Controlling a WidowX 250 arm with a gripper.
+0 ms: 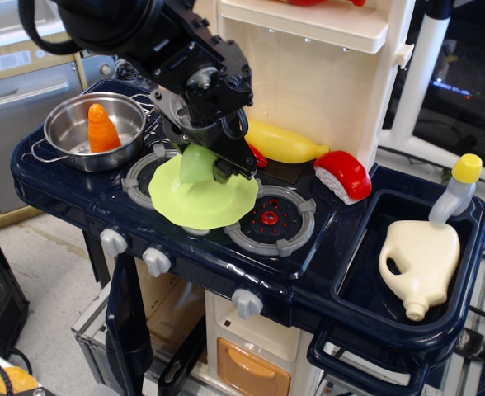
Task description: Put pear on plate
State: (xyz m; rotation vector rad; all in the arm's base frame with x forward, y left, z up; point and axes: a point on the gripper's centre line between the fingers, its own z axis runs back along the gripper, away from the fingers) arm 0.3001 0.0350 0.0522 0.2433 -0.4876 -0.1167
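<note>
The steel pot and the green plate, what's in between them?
In the only view, just a stretch of dark blue stovetop with part of the grey burner ring separates the steel pot from the plate; no toy lies there.

Light green pear over lime-green plate, black hand, navy stove, orange carrot.

Counts: 1 pear; 1 plate; 1 steel pot upper left w/ 1 carrot; 1 yellow banana-like toy; 1 cream jug; 1 yellow-cap bottle right; 3 knobs.
</note>
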